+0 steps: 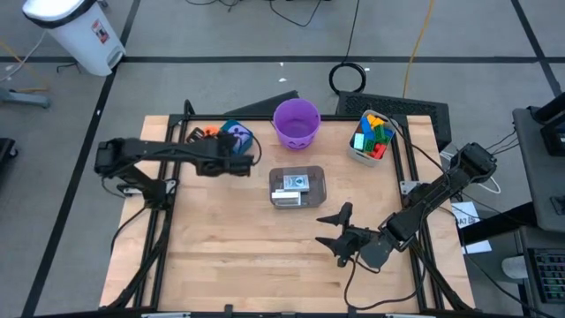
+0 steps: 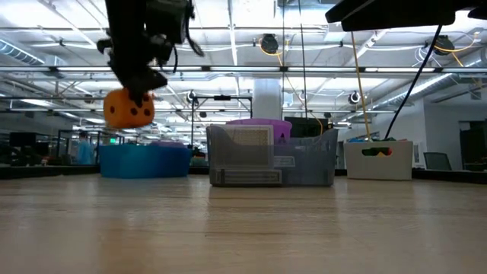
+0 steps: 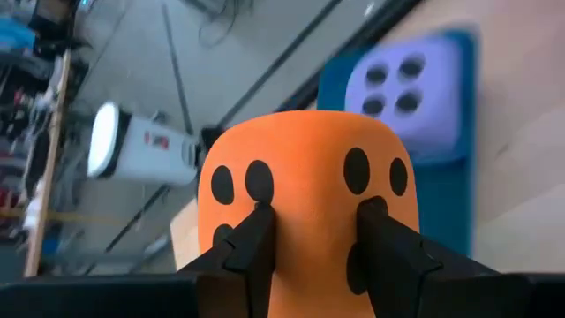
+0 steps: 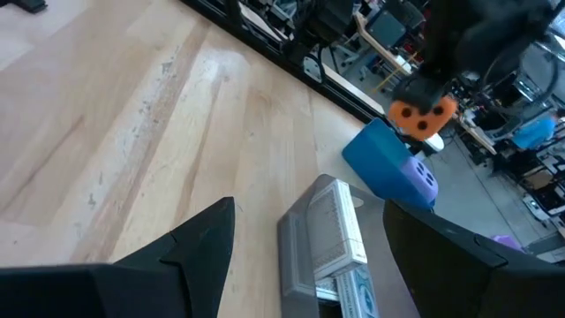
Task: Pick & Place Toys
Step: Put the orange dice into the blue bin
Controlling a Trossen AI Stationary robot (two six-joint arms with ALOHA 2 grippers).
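**Orange die held above the teal bin**

Above the table's 10 o'clock corner, our left gripper [image 3: 313, 231] clamps the orange die [image 2: 128, 108], lifted just over the teal bin [image 2: 144, 160]. Its wrist view shows the purple die [image 3: 404, 84] already inside. Our right gripper [image 1: 339, 233] waits with fingers spread near 5 o'clock, farther off.

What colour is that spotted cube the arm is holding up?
Orange with black dots: the soft orange dice, clearest in the left wrist view, pinched in the left hand.
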